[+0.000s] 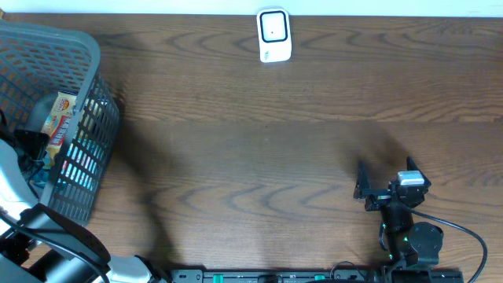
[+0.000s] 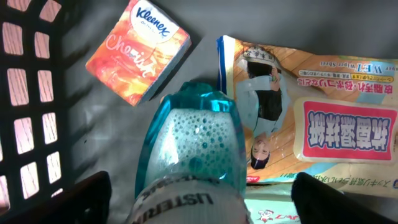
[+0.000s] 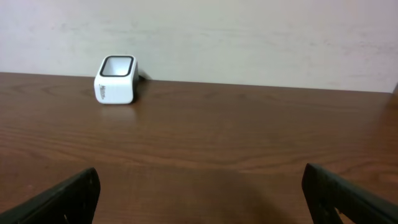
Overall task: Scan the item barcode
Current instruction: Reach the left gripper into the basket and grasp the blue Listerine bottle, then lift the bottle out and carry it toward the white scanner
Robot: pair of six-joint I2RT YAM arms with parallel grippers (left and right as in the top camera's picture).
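The left arm reaches down into the grey mesh basket (image 1: pixel 88 49) at the left end of the wooden table (image 1: pixel 251 141). Its wrist camera looks straight at 4 items on the basket floor. A teal Listerine bottle (image 2: pixel 199 143) lies lengthwise between the 2 fingers of the left gripper (image 2: pixel 202 180). The fingers stand wide apart, 1 on each side of the bottle. A gap shows between each finger and the bottle, so the gripper holds nothing.

Beyond the bottle's far end, an orange Kleenex tissue pack (image 2: pixel 134 53) lies to the left. A pack of wet wipes (image 2: pixel 323 112) printed with Japanese text lies to the right, with the bottle overlapping its edge.

The white barcode scanner (image 1: pixel 274 35) stands upright at the far edge of the table, well apart from the basket.

The right gripper (image 3: pixel 200 171) sits near the front right of the table, facing the scanner. Its 2 fingers are spread fully and nothing is between them.
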